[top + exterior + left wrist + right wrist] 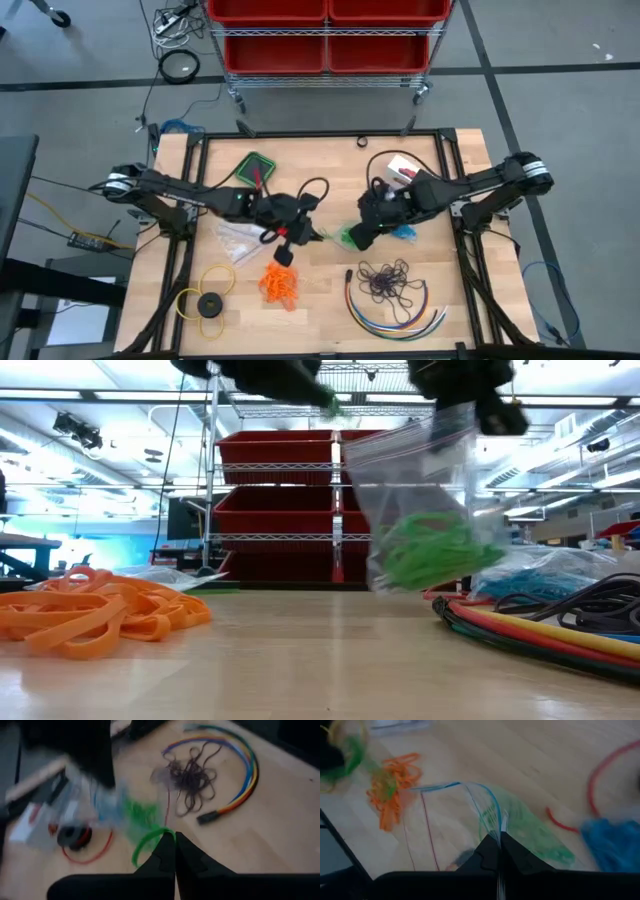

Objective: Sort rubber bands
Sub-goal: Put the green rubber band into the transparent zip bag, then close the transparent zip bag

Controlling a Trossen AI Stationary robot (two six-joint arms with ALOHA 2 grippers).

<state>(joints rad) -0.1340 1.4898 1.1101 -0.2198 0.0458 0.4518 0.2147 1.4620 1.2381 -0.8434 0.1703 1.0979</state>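
Fingers of the left gripper [174,851] are pinching a single green rubber band [148,843] at their tips, the loop curling out just beside them above the bench [320,320]. Fingers of the right gripper [500,851] are clamping the rim of a clear zip bag [470,820], which is hanging off the bench with a bunch of green rubber bands [430,550] sitting inside it. Both grippers are meeting near the middle of the bench, the held green loop lying close to the bag's mouth. Orange rubber bands [281,284] are lying in a heap nearer the front edge, dark purple rubber bands [388,279] are lying beside the coloured cables [400,310], and blue rubber bands [612,842] are resting just beside the bag
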